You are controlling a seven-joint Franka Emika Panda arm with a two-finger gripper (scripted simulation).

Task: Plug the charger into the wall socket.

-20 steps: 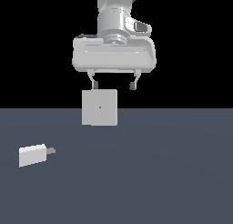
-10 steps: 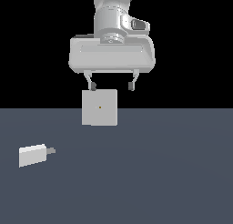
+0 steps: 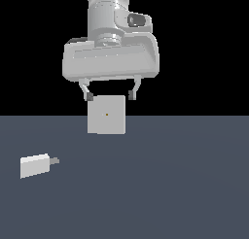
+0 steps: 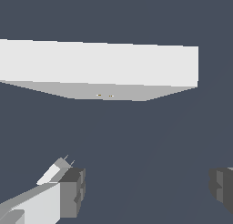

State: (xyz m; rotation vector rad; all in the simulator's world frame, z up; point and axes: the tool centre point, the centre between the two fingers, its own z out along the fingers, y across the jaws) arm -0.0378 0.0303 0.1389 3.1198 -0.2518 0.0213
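The charger [image 3: 35, 165] is a small white block lying on the dark floor at the exterior view's left, its short grey prong [image 3: 54, 161] pointing toward the exterior view's right. The wall socket [image 3: 106, 114] is a light grey square block standing upright in the middle, with a tiny orange dot at its centre. My gripper [image 3: 110, 95] hangs open and empty just above the socket's top edge. In the wrist view the socket [image 4: 100, 63] fills the upper part. The charger [image 4: 53, 171] peeks out beside one fingertip [image 4: 73, 191], and the gripper [image 4: 145, 189] holds nothing.
A flat dark grey-blue floor [image 3: 185, 184] spreads around both objects. The background behind it is black. Nothing else shows.
My gripper has shifted toward the exterior view's left and slightly lower, and looks larger. It stays open. The charger and socket have not moved.
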